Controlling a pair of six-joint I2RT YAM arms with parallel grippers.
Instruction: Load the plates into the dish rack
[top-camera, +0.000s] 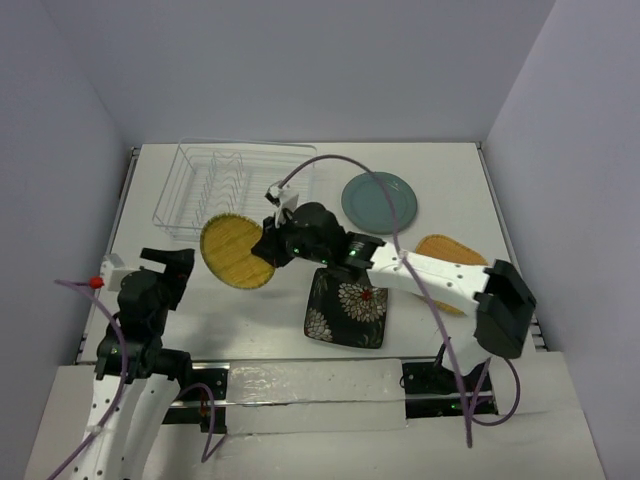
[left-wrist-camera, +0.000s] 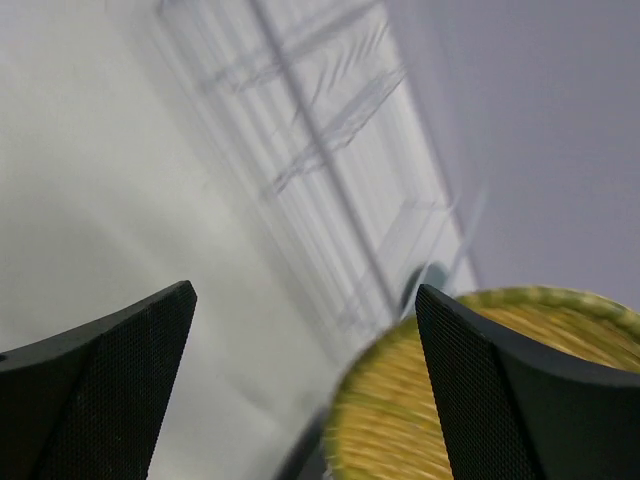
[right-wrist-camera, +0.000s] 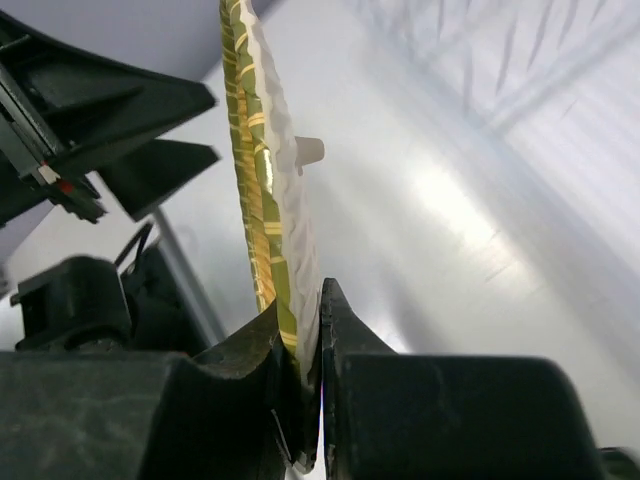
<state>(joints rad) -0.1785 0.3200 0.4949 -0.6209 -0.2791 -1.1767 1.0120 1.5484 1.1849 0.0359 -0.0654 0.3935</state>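
Looking down from the top camera, you've got the right gripper (top-camera: 272, 246) clamped on the edge of the yellow plate (top-camera: 236, 253), left of centre, just below the dish rack (top-camera: 230, 180) at upper left. The left gripper (top-camera: 168, 258) sits apart at lower left, holding nothing. The teal plate (top-camera: 379, 202), black flowered plate (top-camera: 348, 307) and orange plate (top-camera: 448, 252) lie on the table (top-camera: 450, 165). Left wrist view: fingers spread wide, yellow plate at lower right, blurry rack up top. Right wrist view: your jaws pinch that plate's rim, and it stands on edge.
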